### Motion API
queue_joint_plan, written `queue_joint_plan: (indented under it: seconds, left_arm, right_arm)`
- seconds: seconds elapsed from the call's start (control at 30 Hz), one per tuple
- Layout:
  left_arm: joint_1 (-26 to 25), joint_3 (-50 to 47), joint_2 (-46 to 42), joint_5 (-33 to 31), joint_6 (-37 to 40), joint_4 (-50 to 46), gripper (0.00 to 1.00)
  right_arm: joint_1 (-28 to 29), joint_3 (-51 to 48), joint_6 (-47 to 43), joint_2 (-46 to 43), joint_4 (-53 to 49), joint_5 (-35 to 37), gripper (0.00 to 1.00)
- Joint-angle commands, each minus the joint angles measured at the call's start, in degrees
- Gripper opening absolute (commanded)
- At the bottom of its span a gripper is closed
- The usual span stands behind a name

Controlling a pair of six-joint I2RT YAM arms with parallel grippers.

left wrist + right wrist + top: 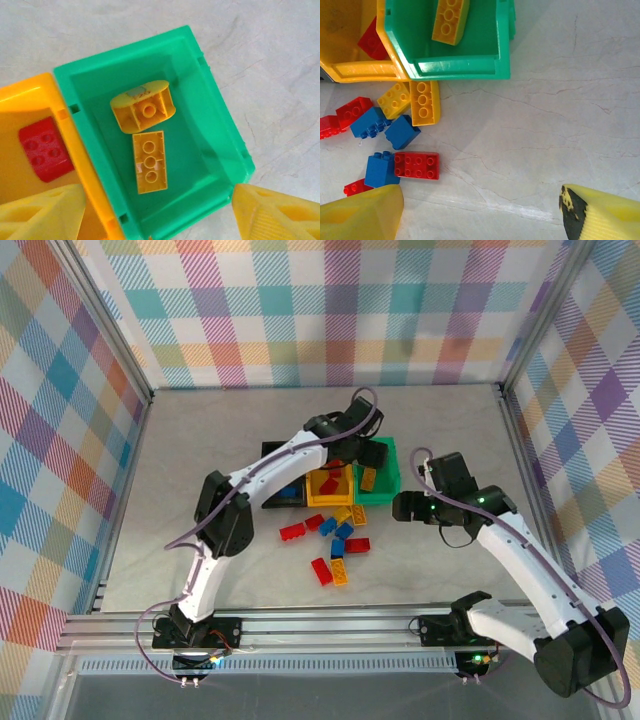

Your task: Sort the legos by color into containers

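My left gripper (pixel 160 215) hangs open over the green bin (pixel 220 150), with nothing between its yellow fingers (pixel 40 212). Two yellow legos lie in that bin, a rounded one (pixel 143 106) and a flat one (pixel 150 162) with its underside up. A red lego (pixel 44 150) lies in the yellow-orange bin (pixel 75 145) beside it. My right gripper (pixel 480 215) is open over bare table, right of a loose pile: red legos (pixel 417 165), blue ones (pixel 401 132) and yellow ones (pixel 425 102). In the top view the left arm covers much of the black bin (pixel 270 450).
The three bins stand in a row at mid-table, with the loose pile (pixel 335 545) just in front of them. Metal frame posts and checked cloth walls close in the table. Bare table (pixel 560 110) lies to the right of the green bin.
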Motion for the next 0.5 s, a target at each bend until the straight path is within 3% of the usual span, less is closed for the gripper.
queue_joint_plan:
  seconds: [0.0, 0.2, 0.47]
  left_arm:
    - [0.89, -5.06, -6.93, -2.5, 0.6, 0.34, 0.77]
    - [1.91, -21.43, -20.36, -5.39, -0.32, 3.33, 0.77]
    - [2.2, -36.08, -34.31, -9.65, -1.29, 2.71, 0.77]
  right_arm:
    - [1.04, -1.06, 0.62, 0.58, 1.4, -1.25, 0.81]
    - [3.78, -1.46, 1.79, 3.03, 3.45, -1.52, 0.81]
    - [10.05, -1.46, 5.36, 5.42, 4.57, 1.38, 0.81]
